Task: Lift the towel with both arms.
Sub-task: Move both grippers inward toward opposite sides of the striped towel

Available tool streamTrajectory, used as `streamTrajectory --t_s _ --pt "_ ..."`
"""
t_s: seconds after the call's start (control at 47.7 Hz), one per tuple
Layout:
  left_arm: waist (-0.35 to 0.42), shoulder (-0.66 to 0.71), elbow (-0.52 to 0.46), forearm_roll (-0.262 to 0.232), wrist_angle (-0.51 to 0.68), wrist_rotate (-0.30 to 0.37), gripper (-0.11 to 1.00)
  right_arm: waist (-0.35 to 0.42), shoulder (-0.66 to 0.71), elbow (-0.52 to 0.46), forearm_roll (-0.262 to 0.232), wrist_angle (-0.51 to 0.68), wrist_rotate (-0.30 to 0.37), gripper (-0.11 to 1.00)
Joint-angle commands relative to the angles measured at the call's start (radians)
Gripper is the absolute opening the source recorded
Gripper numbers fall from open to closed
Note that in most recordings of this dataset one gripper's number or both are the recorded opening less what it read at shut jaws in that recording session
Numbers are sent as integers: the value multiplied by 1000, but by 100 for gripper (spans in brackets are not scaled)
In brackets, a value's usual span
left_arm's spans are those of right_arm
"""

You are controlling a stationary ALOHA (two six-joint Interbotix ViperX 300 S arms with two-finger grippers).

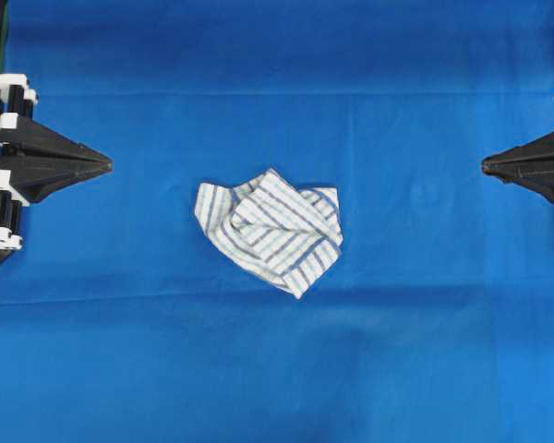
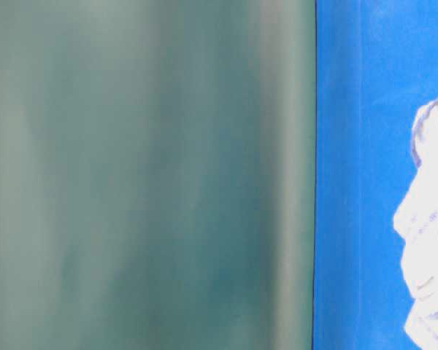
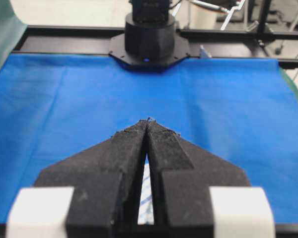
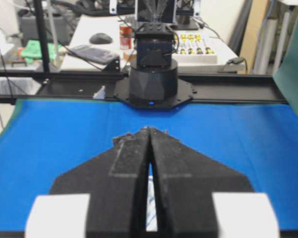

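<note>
The towel (image 1: 270,231) lies crumpled in a loose heap near the middle of the blue cloth (image 1: 277,369) that covers the table, its white fabric crossed by thin blue and grey stripes, with folds piled over one another and a corner pointing toward the lower edge of the overhead view. Nothing touches it. The left gripper (image 1: 106,165) sits well apart at the left edge, its pointed black fingers pressed together and aimed at the towel; the right gripper (image 1: 486,165) mirrors it at the right edge, also closed to a point. In each wrist view the jaws meet at the tips, and a sliver of striped fabric shows through the narrow slit lower down. The table-level view shows a blurred green backdrop (image 2: 146,175) beside the blue cloth, with the towel's pale edge at the right
</note>
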Motion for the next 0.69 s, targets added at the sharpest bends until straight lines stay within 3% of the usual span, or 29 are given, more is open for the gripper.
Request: streamTrajectory --t_s 0.0,0.336,0.671 --pt "-8 18 -31 -14 15 11 0 0 11 -21 0 -3 -2 0" --pt "-26 127 -77 -14 74 15 0 8 186 -173 -3 227 -2 0" --pt "-26 299 -103 -14 86 14 0 8 457 -279 5 258 6 0"
